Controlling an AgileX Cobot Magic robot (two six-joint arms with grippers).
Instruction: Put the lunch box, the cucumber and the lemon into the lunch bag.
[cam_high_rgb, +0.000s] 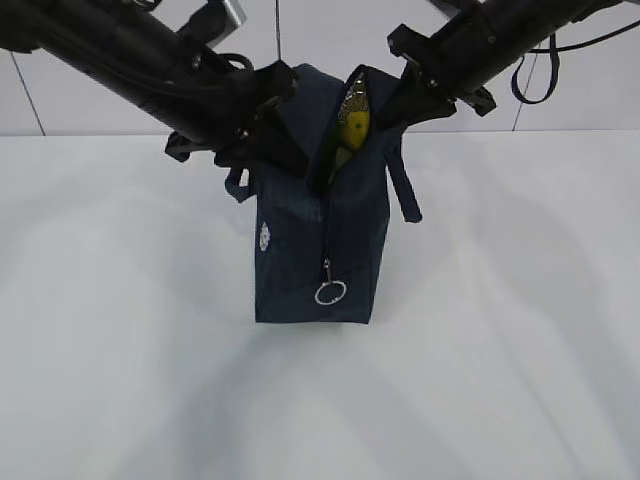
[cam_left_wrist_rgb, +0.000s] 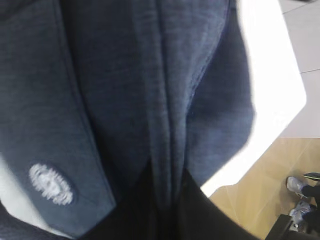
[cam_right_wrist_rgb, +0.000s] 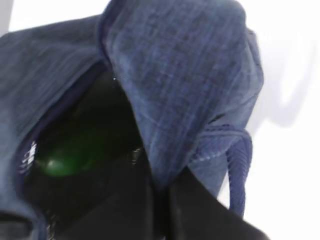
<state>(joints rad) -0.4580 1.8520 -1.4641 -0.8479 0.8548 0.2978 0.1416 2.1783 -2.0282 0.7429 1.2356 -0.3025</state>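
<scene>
One bag stood upright on the white bench, a boxy piece of dark navy woven fabric with a fine heathered grain, its long axis vertical and its narrow end turned toward the exterior camera. A black zipper ran down that end and was open over its upper part; one silver ring pull hung low on it. One small white logo showed on the bag's left side. Two strap handles were seen in the exterior view, one drooping at each side.

The mouth was drawn apart into a narrow V. In the gap, one yellow rounded object, the lemon, sat high inside the bag. The right wrist view showed one glossy green shape deep in the dark interior, most likely the cucumber; its direction could not be told. The lunch box was not seen in any view.

Two black arms came in from the upper corners. The left pincer was pressed on the left top edge of the bag, fabric bunched at its tip. The right pincer was likewise pinching the right top edge.
</scene>
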